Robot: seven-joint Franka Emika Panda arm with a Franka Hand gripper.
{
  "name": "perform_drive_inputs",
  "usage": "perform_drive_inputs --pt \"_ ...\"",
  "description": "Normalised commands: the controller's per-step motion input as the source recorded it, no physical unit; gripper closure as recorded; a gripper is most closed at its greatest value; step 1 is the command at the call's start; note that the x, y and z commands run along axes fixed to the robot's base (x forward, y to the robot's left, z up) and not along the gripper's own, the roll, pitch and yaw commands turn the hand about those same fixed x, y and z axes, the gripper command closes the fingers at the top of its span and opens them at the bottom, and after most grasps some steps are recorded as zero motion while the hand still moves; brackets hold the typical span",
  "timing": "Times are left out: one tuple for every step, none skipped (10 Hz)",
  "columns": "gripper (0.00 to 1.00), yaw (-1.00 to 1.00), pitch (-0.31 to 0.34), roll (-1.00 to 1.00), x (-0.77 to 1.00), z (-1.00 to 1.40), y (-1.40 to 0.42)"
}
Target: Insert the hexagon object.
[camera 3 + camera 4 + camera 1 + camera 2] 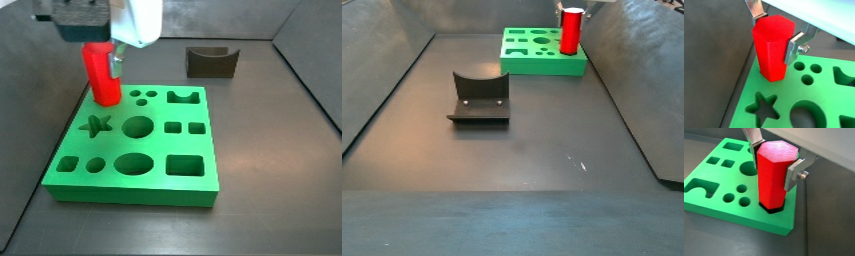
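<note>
You get even, bright overhead light, soft shadows on the dark grey surface [516,160], and slight blur around the end effector [104,45].

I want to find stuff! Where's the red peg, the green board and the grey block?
hexagon object [772,175], wrist view, its front face.
gripper [775,159], wrist view, between the fingertips, around the peg.
green board [160,180], side view, bare top.
dark grey block [478,95], side view, its curved front.

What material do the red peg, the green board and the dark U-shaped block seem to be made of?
Red peg, between the tool's silver fingers: probably plastic, glossy; light glints along its edges. Green board: likely plastic, smooth and slightly shiny, with one even colour and clean-cut holes. Dark U-shaped block: matte, plastic or metal; the look leaves it open.
</note>
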Motion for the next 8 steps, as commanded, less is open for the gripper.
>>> perform_drive_inputs --pt "1.00 0.02 0.000 0.00 -0.10 -0.48 0.29" --pt "1.00 0.09 -0.004 0.00 -0.35 -0.47 0.15" --pt "1.00 0.13 -0.030 0.00 -0.47 -0.53 0.00" --pt "1.00 0.12 -0.017 -0.01 -0.31 -0.23 -0.24" --pt "1.00 0.12 -0.023 -0.01 -0.24 -0.13 -0.26" --pt "1.00 0.12 -0.044 -0.02 -0.43 -0.08 -0.04" --pt "1.00 0.11 -0.093 0.00 -0.50 -0.01 -0.11" --pt "1.00 0.02 0.000 0.00 -0.09 -0.27 0.00"
